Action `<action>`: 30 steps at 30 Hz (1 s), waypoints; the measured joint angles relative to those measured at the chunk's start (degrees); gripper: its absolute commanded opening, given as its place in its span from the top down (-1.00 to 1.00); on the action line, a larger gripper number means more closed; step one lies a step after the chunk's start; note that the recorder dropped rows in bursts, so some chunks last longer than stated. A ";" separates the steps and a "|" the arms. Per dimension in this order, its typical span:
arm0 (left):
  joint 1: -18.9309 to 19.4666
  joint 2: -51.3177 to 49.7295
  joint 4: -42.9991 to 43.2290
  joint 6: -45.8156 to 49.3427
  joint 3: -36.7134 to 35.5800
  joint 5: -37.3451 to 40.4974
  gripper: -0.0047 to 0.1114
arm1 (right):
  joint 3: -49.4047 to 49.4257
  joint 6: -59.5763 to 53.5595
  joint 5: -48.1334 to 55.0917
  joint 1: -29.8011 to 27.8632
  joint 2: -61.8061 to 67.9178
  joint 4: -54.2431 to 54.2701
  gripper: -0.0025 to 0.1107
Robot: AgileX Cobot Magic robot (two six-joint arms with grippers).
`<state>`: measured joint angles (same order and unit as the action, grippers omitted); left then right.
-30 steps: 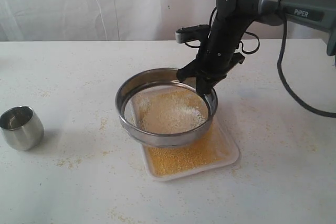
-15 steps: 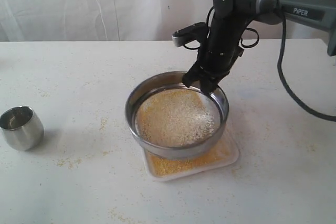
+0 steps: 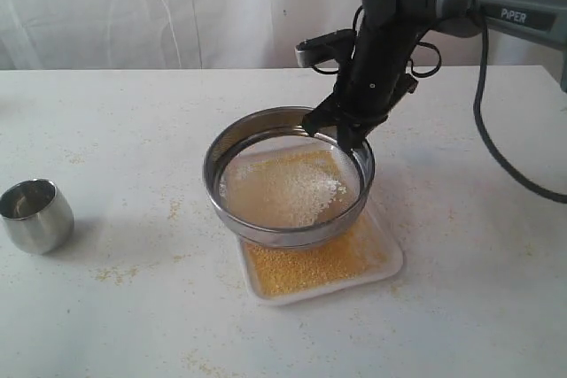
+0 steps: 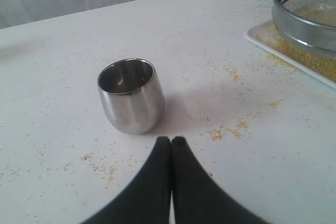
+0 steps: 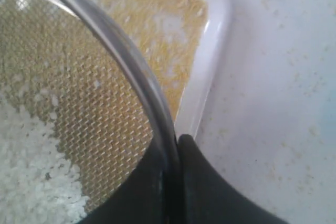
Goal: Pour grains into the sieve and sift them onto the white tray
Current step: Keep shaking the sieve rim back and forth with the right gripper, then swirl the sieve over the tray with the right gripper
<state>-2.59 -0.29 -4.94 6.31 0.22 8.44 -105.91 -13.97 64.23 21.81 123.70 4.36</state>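
Sieve (image 3: 283, 236): round steel ring, fine mesh, opening upward, no long axis; held above white tray (image 3: 387, 263), right jaws pinching its rim. Grains (image 3: 306, 269): sandy yellow-tan on tray, paler on mesh. Left jaws closed together, empty, near steel cup (image 4: 131, 98)

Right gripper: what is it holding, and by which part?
The right gripper holds the sieve by its steel rim: its fingers pinch the wall, one inside the ring, one outside. The left gripper holds nothing.
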 measured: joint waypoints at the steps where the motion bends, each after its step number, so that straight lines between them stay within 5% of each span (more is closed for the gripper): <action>1: 0.00 0.00 0.00 0.00 0.00 0.00 0.92 | -0.05 -4.56 0.53 -0.36 0.00 2.47 0.96; 2: 0.00 0.00 0.00 0.00 0.00 0.00 0.92 | -0.05 -13.84 3.39 -0.65 -0.28 7.07 0.96; 6: 0.00 0.00 0.00 0.00 0.00 0.00 0.92 | -0.16 -4.56 3.78 0.08 -0.36 3.17 0.96; 8: 0.00 0.00 0.00 0.00 0.00 0.00 0.92 | -0.18 -13.70 4.41 -0.57 -0.56 6.95 0.96; 11: 0.00 0.00 0.00 0.00 0.00 0.00 0.92 | -0.18 -0.14 0.74 0.17 -0.92 2.82 0.96; 13: 0.00 0.00 0.00 0.00 0.00 0.00 0.92 | -0.18 -15.68 3.46 -0.65 -1.16 10.82 0.96; 16: 0.00 0.00 0.00 0.00 0.00 0.00 0.92 | -0.18 -1.52 1.43 0.18 -1.15 5.81 0.96; 20: 0.00 0.00 0.00 0.00 0.00 0.00 0.92 | -0.18 -14.60 3.69 -0.61 -1.26 11.04 0.96; 23: 0.00 0.00 0.00 0.00 0.00 0.00 0.92 | -0.18 -2.02 0.98 0.01 -1.12 6.04 0.96; 26: 0.00 0.00 0.00 0.00 0.00 0.00 0.92 | -0.18 -14.57 3.16 -0.87 -1.14 11.92 0.96; 30: 0.00 0.00 0.00 0.00 0.00 0.00 0.92 | -0.18 -0.56 2.34 0.32 -1.13 5.80 0.96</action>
<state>-2.59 -0.29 -4.94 6.31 0.22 8.44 -106.09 -14.53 66.57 22.13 122.57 10.16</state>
